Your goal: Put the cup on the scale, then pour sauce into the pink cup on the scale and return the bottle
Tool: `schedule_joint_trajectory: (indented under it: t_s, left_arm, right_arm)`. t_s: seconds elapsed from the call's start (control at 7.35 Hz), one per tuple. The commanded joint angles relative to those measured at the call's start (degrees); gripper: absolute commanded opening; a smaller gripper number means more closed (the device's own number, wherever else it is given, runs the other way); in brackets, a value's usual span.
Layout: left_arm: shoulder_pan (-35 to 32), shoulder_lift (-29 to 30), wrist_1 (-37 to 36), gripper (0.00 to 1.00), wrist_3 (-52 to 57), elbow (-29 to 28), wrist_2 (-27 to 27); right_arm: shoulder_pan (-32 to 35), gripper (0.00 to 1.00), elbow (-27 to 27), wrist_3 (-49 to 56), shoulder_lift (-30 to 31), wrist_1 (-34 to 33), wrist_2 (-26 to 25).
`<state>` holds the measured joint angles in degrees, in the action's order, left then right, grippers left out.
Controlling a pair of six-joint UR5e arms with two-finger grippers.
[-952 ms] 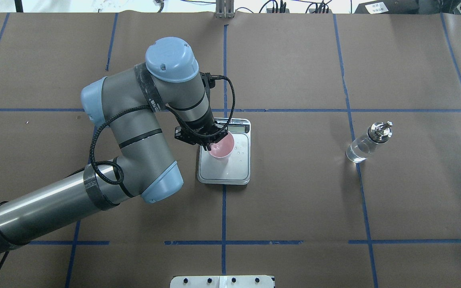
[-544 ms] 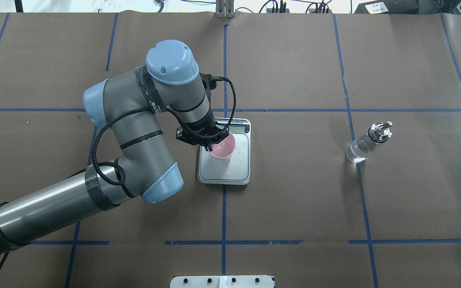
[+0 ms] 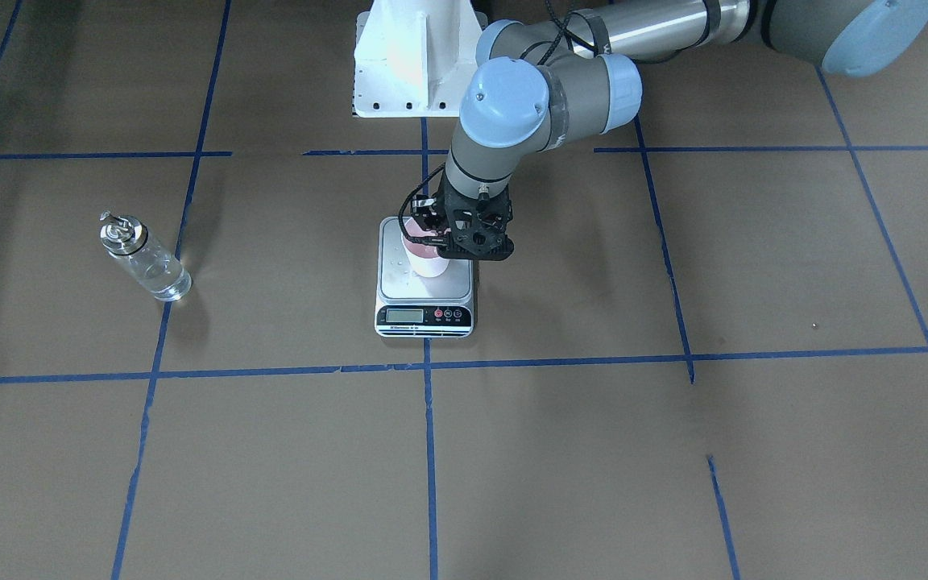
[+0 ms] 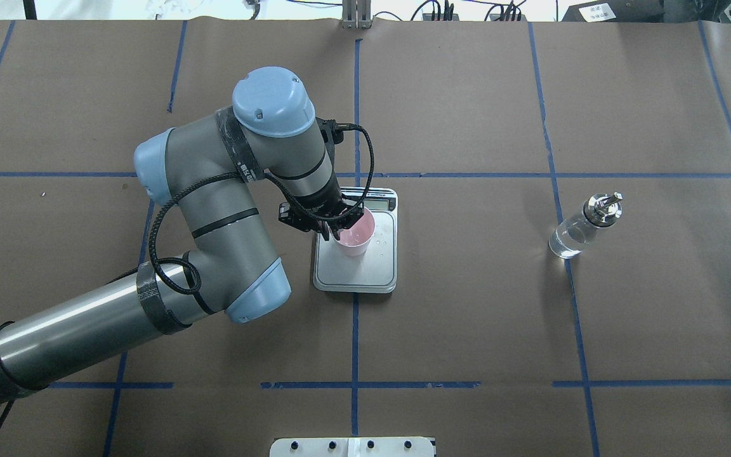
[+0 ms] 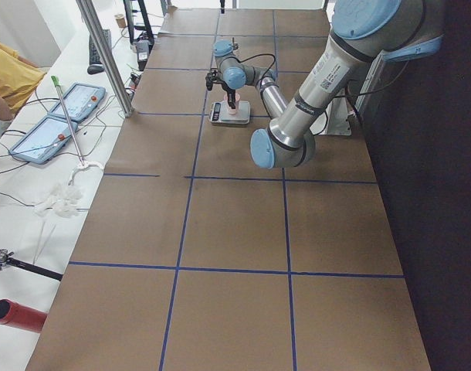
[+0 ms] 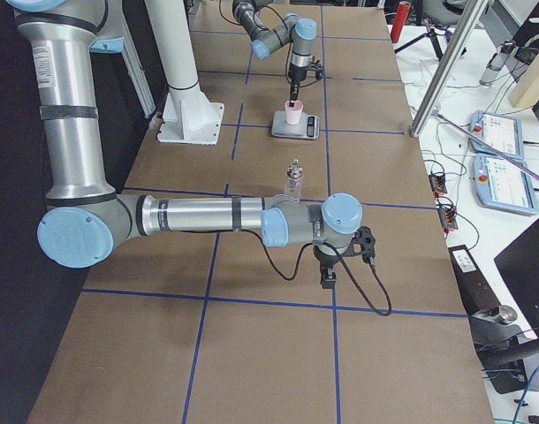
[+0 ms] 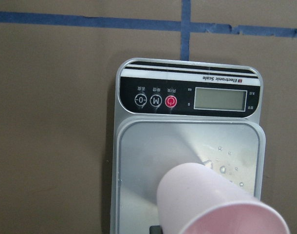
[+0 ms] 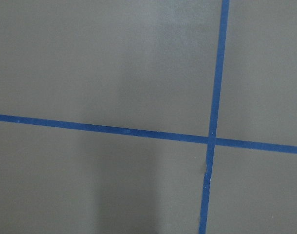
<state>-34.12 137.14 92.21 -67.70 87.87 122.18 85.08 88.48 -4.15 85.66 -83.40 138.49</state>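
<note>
The pale pink cup point(image 4: 358, 238) is over the silver platform of the scale point(image 4: 353, 273), near its display end. My left gripper point(image 4: 339, 230) is opening at the cup's rim on the side toward the arm. In the left wrist view the cup point(image 7: 212, 204) fills the lower right above the scale point(image 7: 148, 161); whether its base touches the platform I cannot tell. The glass bottle point(image 4: 578, 230) with clear sauce point(image 4: 565, 244) stands alone far to the right. My right gripper point(image 6: 327, 276) shows only in the exterior right view, low over the table near the bottle point(image 6: 293, 181); I cannot tell its state.
Water drops lie on the scale platform point(image 7: 226, 165) beside the cup. Blue tape lines point(image 4: 355, 343) divide the brown paper table cover. The white robot base point(image 3: 416, 56) is at the back. Operator tablets point(image 5: 62, 116) lie on a side bench.
The left arm has shifted slightly right and down. The cup has gone from tilted to nearly upright over the scale. The bottle has not moved.
</note>
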Motion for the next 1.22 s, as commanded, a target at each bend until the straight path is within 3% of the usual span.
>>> schedule_joint_trajectory:
  t_s: [0.0, 0.27, 0.41, 0.68, 0.82, 1.09]
  left_arm:
    - [-0.94, -0.81, -0.53, 0.5, 0.03, 4.81, -0.01]
    - [-4.54, -5.09, -0.8, 0.51, -0.15, 13.69, 0.25]
    - [-4.55, -7.47, -0.45, 0.51, -0.06, 14.69, 0.25]
    - [-4.55, -7.5, -0.45, 0.51, -0.06, 14.7, 0.25]
    - [-4.64, -7.59, -0.45, 0.51, 0.03, 14.61, 0.07]
    - [-4.55, -7.67, -0.45, 0.53, -0.06, 14.7, 0.07]
  right_arm:
    - [-0.18, 1.0, -0.5, -0.24, 0.12, 2.55, -0.5]
    - [-0.35, 1.0, 1.51, -0.94, 1.52, 6.04, 0.2]
    - [-1.4, 1.0, 6.22, -8.17, 2.74, 10.15, -0.06]
    - [-8.14, 1.0, 18.61, -34.41, 8.79, 16.83, -0.67]
    - [-12.79, 1.0, 22.14, -36.26, 10.56, 20.44, -2.68]
    - [-18.16, 1.0, 27.5, -42.64, 10.75, 20.65, -4.96]
